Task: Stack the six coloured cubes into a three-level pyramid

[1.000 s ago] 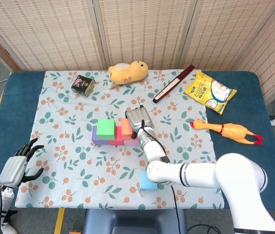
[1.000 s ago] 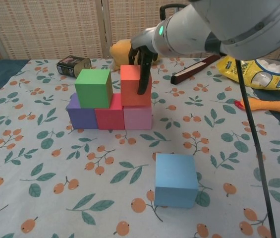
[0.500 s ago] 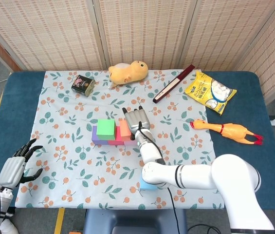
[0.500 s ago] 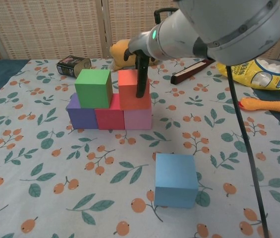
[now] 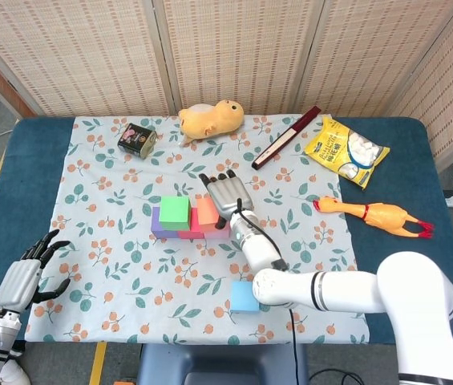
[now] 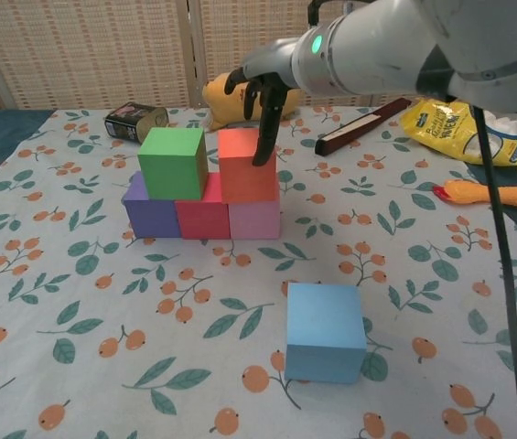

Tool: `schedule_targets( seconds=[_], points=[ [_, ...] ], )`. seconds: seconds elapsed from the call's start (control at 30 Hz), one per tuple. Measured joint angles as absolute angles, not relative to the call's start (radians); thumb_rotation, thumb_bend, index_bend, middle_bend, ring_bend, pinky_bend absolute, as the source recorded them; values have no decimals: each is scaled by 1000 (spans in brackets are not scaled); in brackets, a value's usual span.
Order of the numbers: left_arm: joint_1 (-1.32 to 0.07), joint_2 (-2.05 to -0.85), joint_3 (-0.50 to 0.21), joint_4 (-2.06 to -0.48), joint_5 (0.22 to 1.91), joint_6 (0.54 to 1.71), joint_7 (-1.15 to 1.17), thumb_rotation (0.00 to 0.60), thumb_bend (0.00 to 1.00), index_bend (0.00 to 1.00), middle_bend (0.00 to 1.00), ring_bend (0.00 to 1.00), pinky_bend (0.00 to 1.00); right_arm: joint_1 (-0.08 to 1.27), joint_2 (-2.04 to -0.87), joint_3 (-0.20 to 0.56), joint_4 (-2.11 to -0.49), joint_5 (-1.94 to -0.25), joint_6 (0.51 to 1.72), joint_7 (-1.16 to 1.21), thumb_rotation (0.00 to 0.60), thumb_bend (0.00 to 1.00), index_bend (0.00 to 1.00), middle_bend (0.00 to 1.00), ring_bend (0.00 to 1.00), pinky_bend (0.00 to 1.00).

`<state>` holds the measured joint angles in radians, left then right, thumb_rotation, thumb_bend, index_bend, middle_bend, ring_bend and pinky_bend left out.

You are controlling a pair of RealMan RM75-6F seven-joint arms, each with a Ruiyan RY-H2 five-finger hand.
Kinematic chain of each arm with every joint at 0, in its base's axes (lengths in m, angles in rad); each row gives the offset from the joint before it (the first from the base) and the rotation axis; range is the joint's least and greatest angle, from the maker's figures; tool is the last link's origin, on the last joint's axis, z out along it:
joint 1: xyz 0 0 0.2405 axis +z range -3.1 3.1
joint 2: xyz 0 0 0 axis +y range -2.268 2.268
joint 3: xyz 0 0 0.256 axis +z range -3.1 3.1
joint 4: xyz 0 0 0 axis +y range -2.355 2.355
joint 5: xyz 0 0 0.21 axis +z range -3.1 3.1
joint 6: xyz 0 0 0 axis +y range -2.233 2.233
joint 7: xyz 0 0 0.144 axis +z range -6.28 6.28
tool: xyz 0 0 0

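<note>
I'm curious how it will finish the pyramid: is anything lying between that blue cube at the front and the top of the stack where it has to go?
Nothing visible lies on the cloth between the blue cube and the stack. But the right hand hangs over the orange cube, beside the green cube, crowding the top spot.

Bottom row of three touching cubes on floral cloth: purple cube (image 6: 151,214) left, red cube (image 6: 203,218) middle, pink cube (image 6: 254,219) right. Second level: green cube (image 6: 173,162) over purple-red seam, orange cube (image 6: 243,165) over red-pink seam, narrow gap between them. Blue cube (image 6: 325,331) alone, flat on cloth, well apart toward near edge, right of stack.
</note>
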<state>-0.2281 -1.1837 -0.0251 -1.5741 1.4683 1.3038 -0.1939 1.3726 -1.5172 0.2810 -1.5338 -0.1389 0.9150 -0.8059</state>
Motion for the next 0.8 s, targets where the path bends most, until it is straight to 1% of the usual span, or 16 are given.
schedule_targets(
  seconds=[0.17, 0.27, 0.53, 0.8],
  points=[
    [-228, -1179, -23, -1586, 1466, 1298, -200, 600, 319, 174, 0, 72, 171, 1301, -1501, 264, -1542, -306, 868, -687, 600, 0, 177, 214, 121, 74],
    [-228, -1174, -19, -1591, 1468, 1291, -209, 600, 319, 173, 0, 71, 171, 1274, -1505, 254, -1531, -371, 842, -633, 600, 0, 188, 219, 121, 74],
    [-227, -1171, -17, -1592, 1465, 1284, -228, 600, 320, 170, 0, 69, 171, 1259, -1539, 228, -1465, -410, 813, -594, 600, 0, 218, 237, 123, 74],
    [-229, -1174, -18, -1585, 1462, 1278, -233, 600, 318, 166, 0, 66, 170, 1260, -1568, 231, -1417, -438, 805, -558, 600, 0, 300, 301, 153, 74]
  ],
)
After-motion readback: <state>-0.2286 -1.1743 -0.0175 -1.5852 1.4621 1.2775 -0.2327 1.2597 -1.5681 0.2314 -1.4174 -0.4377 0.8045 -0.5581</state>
